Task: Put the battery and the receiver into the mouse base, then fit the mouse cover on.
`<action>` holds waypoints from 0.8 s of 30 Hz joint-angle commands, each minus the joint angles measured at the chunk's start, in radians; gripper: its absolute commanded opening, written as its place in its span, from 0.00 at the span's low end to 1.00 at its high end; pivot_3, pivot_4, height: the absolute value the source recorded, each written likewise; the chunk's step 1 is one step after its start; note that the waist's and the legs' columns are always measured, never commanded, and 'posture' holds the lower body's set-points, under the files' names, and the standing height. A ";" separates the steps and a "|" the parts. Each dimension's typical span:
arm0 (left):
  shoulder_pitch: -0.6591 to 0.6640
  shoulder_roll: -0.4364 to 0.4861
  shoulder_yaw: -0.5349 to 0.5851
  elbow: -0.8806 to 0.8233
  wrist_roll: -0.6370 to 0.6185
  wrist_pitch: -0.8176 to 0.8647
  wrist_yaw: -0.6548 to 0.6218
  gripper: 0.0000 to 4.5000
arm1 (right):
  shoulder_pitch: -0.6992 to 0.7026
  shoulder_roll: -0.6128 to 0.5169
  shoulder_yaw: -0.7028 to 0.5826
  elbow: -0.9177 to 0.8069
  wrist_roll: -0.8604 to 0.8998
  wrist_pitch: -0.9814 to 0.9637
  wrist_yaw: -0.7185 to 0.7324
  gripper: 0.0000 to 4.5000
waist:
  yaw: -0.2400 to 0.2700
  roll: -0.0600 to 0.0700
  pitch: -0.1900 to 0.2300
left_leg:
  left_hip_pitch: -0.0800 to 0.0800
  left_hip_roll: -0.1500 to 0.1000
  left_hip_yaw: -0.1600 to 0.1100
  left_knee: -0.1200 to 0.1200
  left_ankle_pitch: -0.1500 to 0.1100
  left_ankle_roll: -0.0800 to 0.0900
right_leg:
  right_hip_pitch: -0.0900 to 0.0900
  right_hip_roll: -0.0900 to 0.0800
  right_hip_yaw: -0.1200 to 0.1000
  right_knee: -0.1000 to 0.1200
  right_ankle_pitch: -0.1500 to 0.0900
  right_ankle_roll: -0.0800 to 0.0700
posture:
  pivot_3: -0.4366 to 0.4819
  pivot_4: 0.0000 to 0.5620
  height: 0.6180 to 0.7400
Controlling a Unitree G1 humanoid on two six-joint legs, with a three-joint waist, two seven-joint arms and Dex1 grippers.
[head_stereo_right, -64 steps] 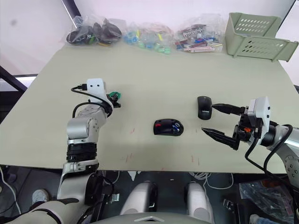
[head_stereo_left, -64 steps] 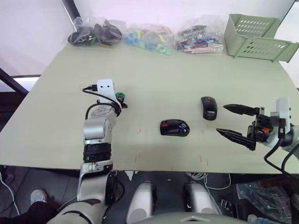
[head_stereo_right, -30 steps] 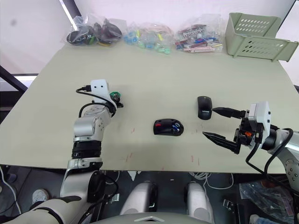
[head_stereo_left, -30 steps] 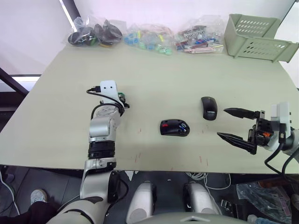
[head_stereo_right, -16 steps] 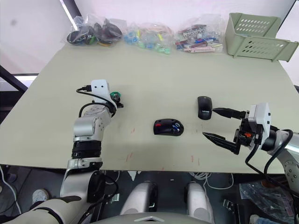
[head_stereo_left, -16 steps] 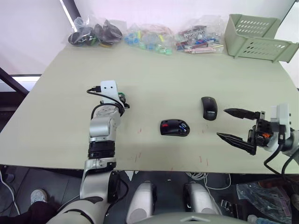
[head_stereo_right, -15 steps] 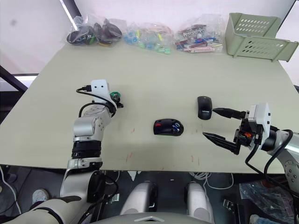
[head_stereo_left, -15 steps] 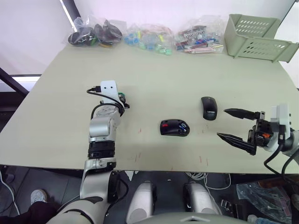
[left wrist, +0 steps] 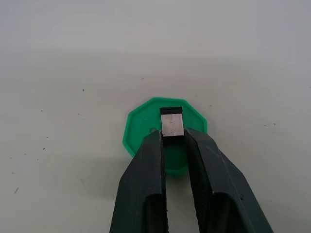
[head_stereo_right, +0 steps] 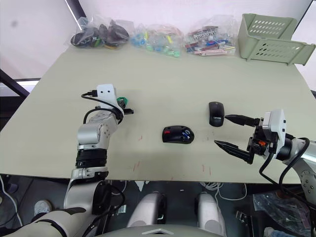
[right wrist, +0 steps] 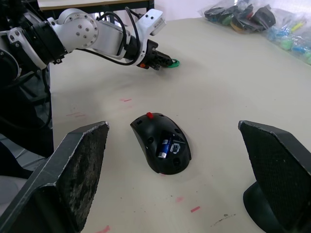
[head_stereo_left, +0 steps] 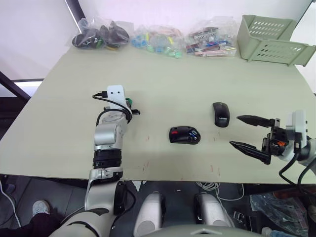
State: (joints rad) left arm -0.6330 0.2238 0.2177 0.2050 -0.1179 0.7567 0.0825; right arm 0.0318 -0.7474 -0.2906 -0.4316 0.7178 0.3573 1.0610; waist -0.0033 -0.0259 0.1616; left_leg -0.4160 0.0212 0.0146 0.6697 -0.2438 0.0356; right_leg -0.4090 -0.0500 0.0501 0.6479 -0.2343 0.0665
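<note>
The left hand (left wrist: 173, 145) is pinching the receiver (left wrist: 172, 124), a tiny silvery block with a black end, over a green disc (left wrist: 146, 131); the right hand (head_stereo_left: 243, 131) is gaping wide, holding nothing.

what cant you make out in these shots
- Left gripper: in the eye views its fingertips are hidden behind the wrist camera block.
- Receiver: too small in the eye views.
- Mouse cover: right wrist view, mostly behind a finger.
- Green disc: left wrist view, partly covered by the fingers.

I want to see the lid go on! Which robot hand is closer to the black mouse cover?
Right. The right gripper hovers open just beside the mouse cover. The left gripper is far across the table, past the mouse base, pinching the receiver.
</note>
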 commanded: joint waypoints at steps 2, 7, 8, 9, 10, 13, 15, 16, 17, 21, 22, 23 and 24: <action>-0.005 0.008 0.000 -0.039 0.010 0.004 0.007 0.10 | -0.010 0.003 -0.023 -0.015 0.018 -0.016 -0.001 1.00 | 0.000 0.000 0.000 | 0.000 0.000 0.000 0.000 0.000 0.000 | 0.000 0.000 0.000 0.000 0.000 0.000 | 0.48 0.27 1.00; -0.001 0.011 0.003 -0.047 0.008 0.000 0.008 0.10 | -0.016 0.002 -0.022 -0.014 0.020 -0.014 -0.001 1.00 | 0.000 0.000 0.000 | 0.000 0.000 0.000 0.000 0.000 0.000 | 0.000 0.000 0.000 0.000 0.000 0.000 | 0.48 0.27 1.00; 0.003 0.013 0.006 -0.060 0.004 -0.006 0.005 0.10 | -0.021 0.001 -0.024 -0.013 0.023 -0.011 -0.002 1.00 | 0.000 0.000 0.000 | 0.000 0.000 0.000 0.000 0.000 0.000 | 0.000 0.000 0.000 0.001 0.000 0.000 | 0.48 0.27 1.00; 0.012 0.018 0.005 -0.080 0.001 -0.018 -0.006 0.10 | -0.026 0.000 -0.025 -0.013 0.026 -0.008 -0.005 1.00 | -0.001 0.000 0.000 | 0.000 0.000 0.000 0.000 0.000 0.000 | 0.000 0.000 0.000 0.001 0.000 0.000 | 0.48 0.27 1.00; 0.018 0.022 0.004 -0.095 -0.001 -0.025 -0.014 0.10 | -0.029 0.000 -0.025 -0.014 0.028 -0.006 -0.006 1.00 | -0.002 0.000 0.000 | 0.000 0.000 0.000 0.000 0.000 0.000 | 0.000 0.000 0.000 0.001 0.000 0.000 | 0.48 0.27 1.00; 0.063 0.048 0.008 -0.196 -0.046 -0.031 -0.099 0.10 | -0.048 -0.001 -0.027 -0.032 0.052 0.017 -0.025 1.00 | -0.006 0.000 0.000 | 0.000 0.000 0.000 0.000 0.000 0.000 | 0.000 0.000 0.000 0.001 0.000 0.000 | 0.48 0.27 1.00; 0.089 0.076 0.001 -0.255 -0.061 -0.025 -0.149 0.10 | -0.058 0.000 -0.026 -0.043 0.069 0.034 -0.041 1.00 | -0.007 0.000 0.000 | 0.000 0.000 -0.001 0.000 0.000 0.000 | 0.000 0.000 0.001 0.001 0.000 0.000 | 0.48 0.27 1.00; 0.105 0.099 -0.004 -0.295 -0.076 -0.016 -0.189 0.10 | -0.064 0.001 -0.024 -0.055 0.082 0.045 -0.053 1.00 | -0.007 0.000 0.000 | 0.000 0.000 -0.001 0.000 0.000 0.000 | 0.000 0.000 0.001 0.001 0.000 0.000 | 0.48 0.27 1.00; 0.116 0.114 -0.006 -0.322 -0.088 -0.008 -0.217 0.10 | -0.069 0.002 -0.023 -0.063 0.090 0.053 -0.062 1.00 | -0.008 0.000 0.000 | 0.000 0.000 -0.001 0.000 0.000 0.000 | 0.000 0.000 0.001 0.001 0.000 0.000 | 0.48 0.27 1.00; 0.151 0.246 -0.047 -0.410 -0.103 -0.007 -0.363 0.10 | -0.107 -0.023 0.019 -0.112 0.096 0.131 -0.128 1.00 | -0.007 0.000 0.000 | 0.001 0.000 -0.001 0.000 0.000 0.000 | -0.001 0.000 0.002 0.003 0.000 0.000 | 0.48 0.27 1.00; 0.153 0.265 -0.058 -0.419 -0.101 -0.015 -0.386 0.10 | -0.113 -0.026 0.022 -0.118 0.103 0.147 -0.136 1.00 | -0.007 0.000 0.000 | 0.001 0.000 0.000 0.000 0.000 0.000 | -0.001 0.000 0.002 0.003 0.000 0.000 | 0.48 0.27 1.00; 0.158 0.290 -0.074 -0.435 -0.099 -0.031 -0.416 0.10 | -0.119 -0.031 0.024 -0.122 0.119 0.171 -0.144 1.00 | -0.006 0.000 0.000 | 0.002 0.000 0.000 0.000 0.000 0.000 | -0.001 0.000 0.002 0.003 0.000 0.000 | 0.48 0.27 1.00; 0.163 0.310 -0.086 -0.466 -0.117 -0.038 -0.462 0.10 | -0.127 -0.043 0.032 -0.135 0.133 0.201 -0.151 1.00 | -0.005 0.000 0.000 | 0.002 0.000 0.000 0.001 0.000 0.000 | 0.000 0.000 0.002 0.003 0.000 0.000 | 0.48 0.27 1.00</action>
State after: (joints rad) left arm -0.4669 0.5099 0.1569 -0.1834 -0.2117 0.7507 -0.3112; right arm -0.0759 -0.7686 -0.2519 -0.5261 0.8122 0.5190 0.9261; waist -0.0083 -0.0259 0.1616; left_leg -0.4146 0.0215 0.0150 0.6707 -0.2436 0.0354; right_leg -0.4093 -0.0502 0.0519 0.6509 -0.2345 0.0660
